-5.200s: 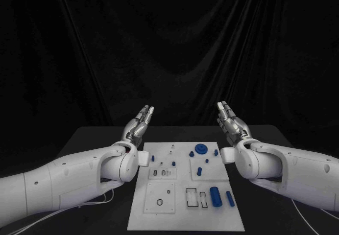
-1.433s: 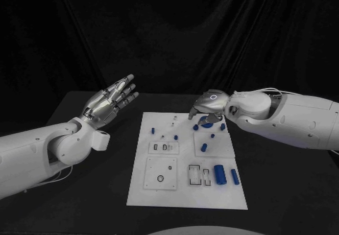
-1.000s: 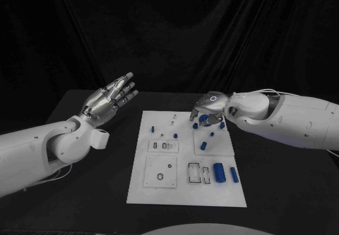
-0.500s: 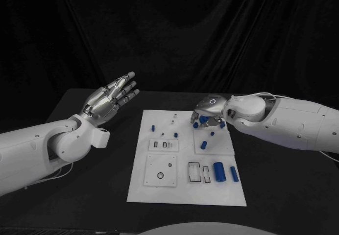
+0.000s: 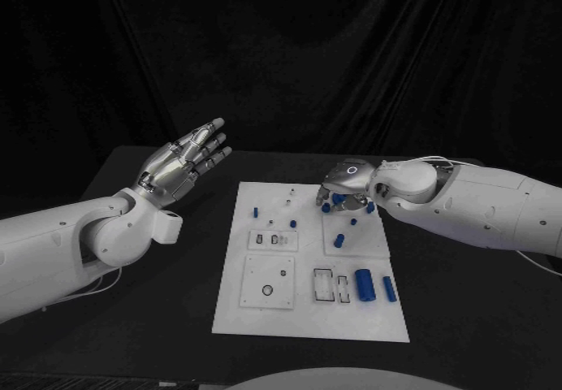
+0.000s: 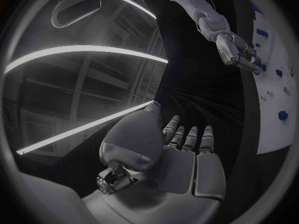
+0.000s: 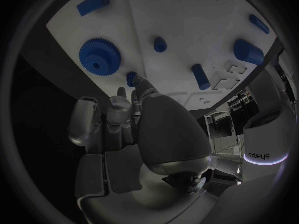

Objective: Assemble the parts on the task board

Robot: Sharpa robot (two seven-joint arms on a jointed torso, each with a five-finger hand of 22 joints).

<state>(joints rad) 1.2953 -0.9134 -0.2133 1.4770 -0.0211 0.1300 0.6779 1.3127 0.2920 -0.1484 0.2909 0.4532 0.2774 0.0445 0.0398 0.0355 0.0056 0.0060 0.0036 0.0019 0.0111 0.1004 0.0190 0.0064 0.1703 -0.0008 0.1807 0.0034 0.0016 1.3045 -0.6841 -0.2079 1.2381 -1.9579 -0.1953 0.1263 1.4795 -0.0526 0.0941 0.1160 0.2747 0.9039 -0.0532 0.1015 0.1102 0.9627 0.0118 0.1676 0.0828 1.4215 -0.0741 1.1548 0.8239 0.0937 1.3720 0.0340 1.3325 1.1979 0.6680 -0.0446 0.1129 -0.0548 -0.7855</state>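
At the far right corner of the flat white task board (image 5: pixel 310 276), my right hand (image 5: pixel 344 188) has dropped lower over the toothed blue gear (image 7: pixel 96 56), fingers apart, nothing gripped yet; left hand (image 5: pixel 182 162) stays raised, open

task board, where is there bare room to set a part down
On the task board, the near strip below the cutouts and blue cylinders is bare. The far right is crowded: small blue pieces and the right hand.
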